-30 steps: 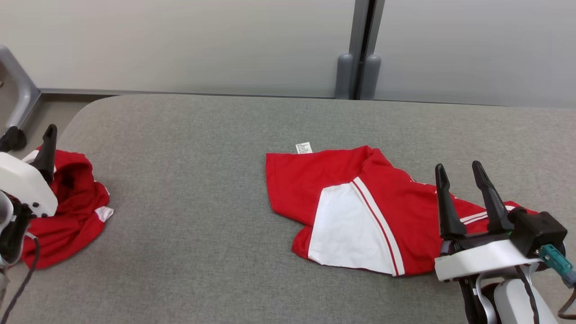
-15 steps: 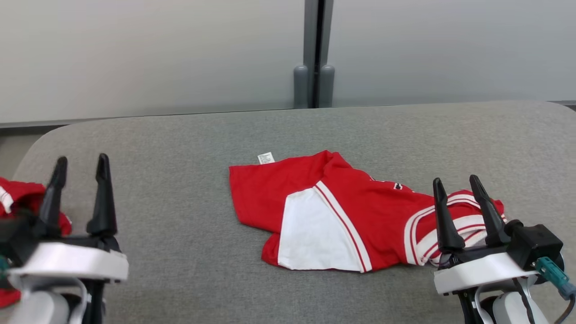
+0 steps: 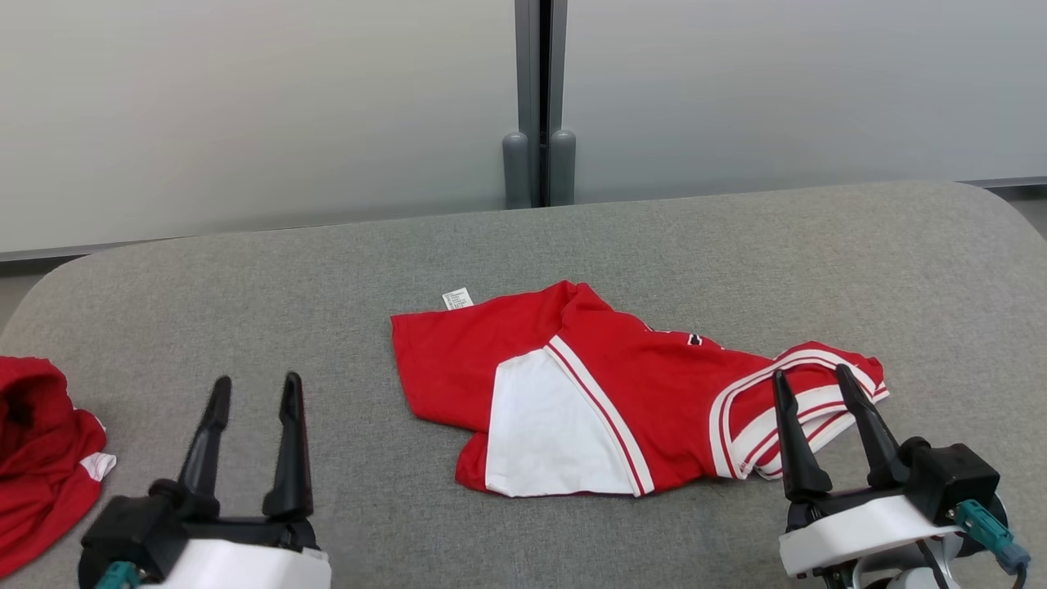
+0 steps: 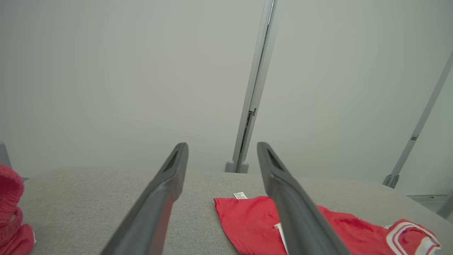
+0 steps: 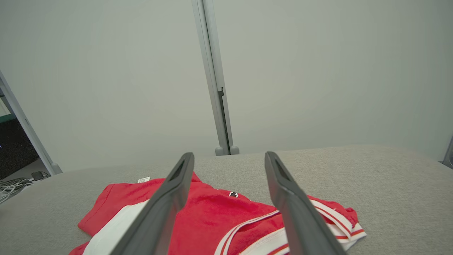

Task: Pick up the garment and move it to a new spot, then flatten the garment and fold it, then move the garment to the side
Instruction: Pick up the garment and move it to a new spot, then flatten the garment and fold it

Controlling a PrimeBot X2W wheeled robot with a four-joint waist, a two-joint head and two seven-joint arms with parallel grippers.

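The garment [image 3: 654, 393] is a red shirt with a white panel and white-striped trim, lying crumpled and partly folded over on the middle of the grey table [image 3: 245, 286]. A small white label sticks out at its far left corner. My right gripper [image 3: 811, 373] stands open just in front of the garment's striped right end, not touching it. My left gripper [image 3: 257, 380] is open over bare table, well to the left of the garment. The garment [image 4: 247, 219] lies low right past my left gripper [image 4: 222, 145], and the garment [image 5: 219, 212] lies below my right gripper [image 5: 229, 154].
A second crumpled red garment [image 3: 41, 442] lies at the table's left edge, also seen as the red heap [image 4: 10, 212]. A pale wall with a grey post [image 3: 538, 98] stands behind the table. The table's corners are rounded.
The head camera has turned, so the whole picture shifted left. My left gripper has come away from the red heap at the left and now stands upright at the lower left, still open.
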